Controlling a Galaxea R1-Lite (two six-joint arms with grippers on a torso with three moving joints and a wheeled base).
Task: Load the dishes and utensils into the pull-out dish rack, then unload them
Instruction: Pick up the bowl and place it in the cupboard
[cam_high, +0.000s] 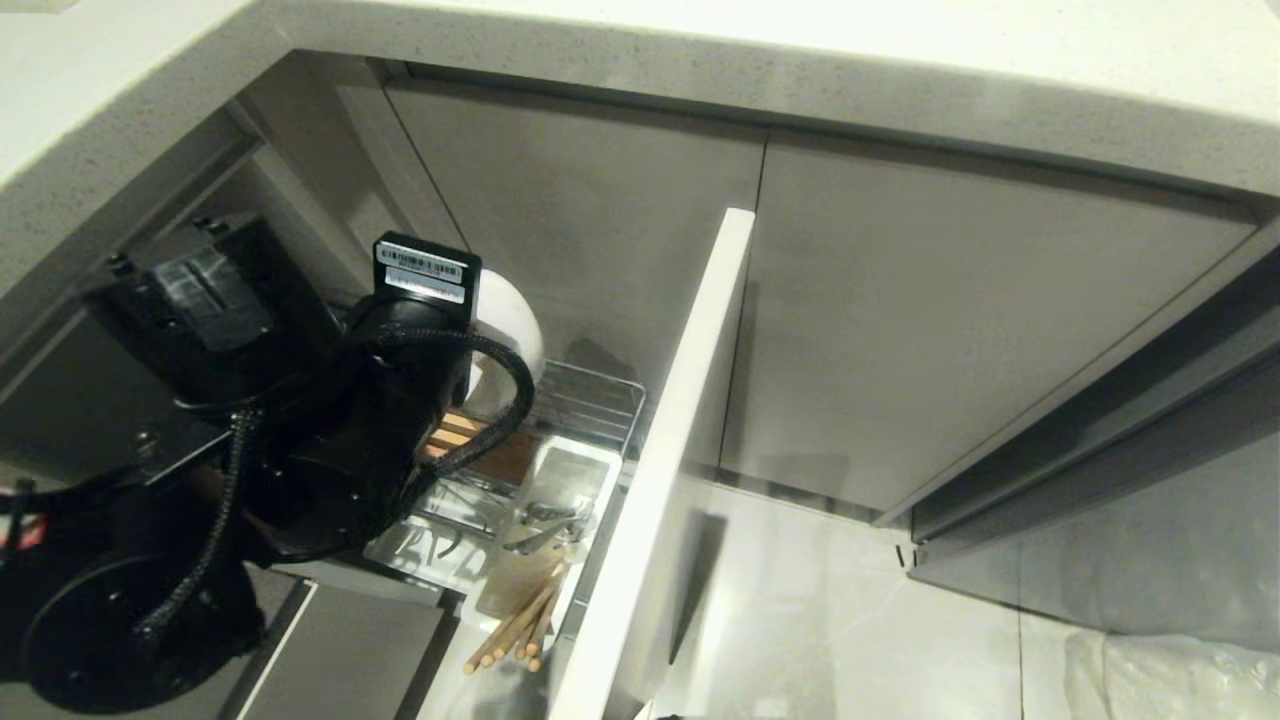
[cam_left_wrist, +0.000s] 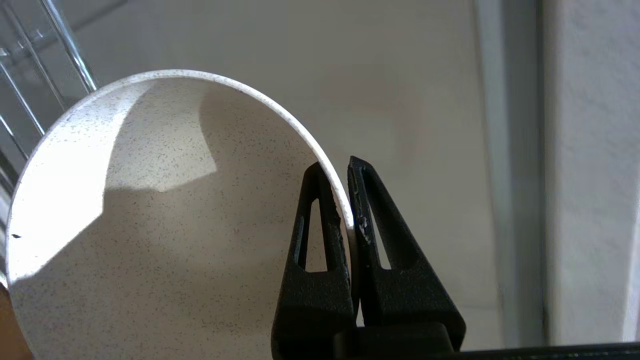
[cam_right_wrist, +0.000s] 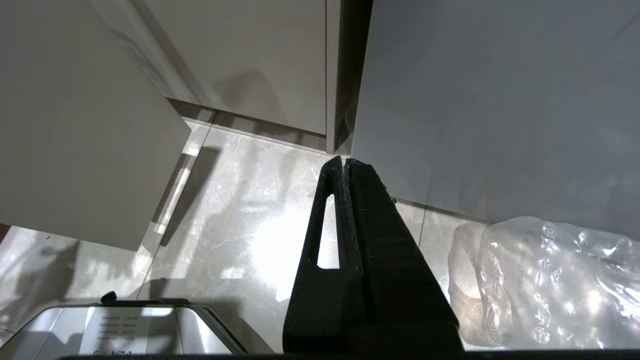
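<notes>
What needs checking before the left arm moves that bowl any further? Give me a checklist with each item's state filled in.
1. Grip on the bowl: ok. The left gripper is shut on its rim, one finger inside, one outside.
2. Depth of the grip: not ok. Only the rim's edge is pinched, so the bowl might swing.
3. Bowl clear of the dish rack wires: cannot tell. The arm hides its lower edge in the head view.
4. Chopsticks and fork out of the way: ok. They lie in the caddy, nearer the front panel.
5. Right gripper: ok. Shut, empty, parked over the floor, away from the rack.
</notes>
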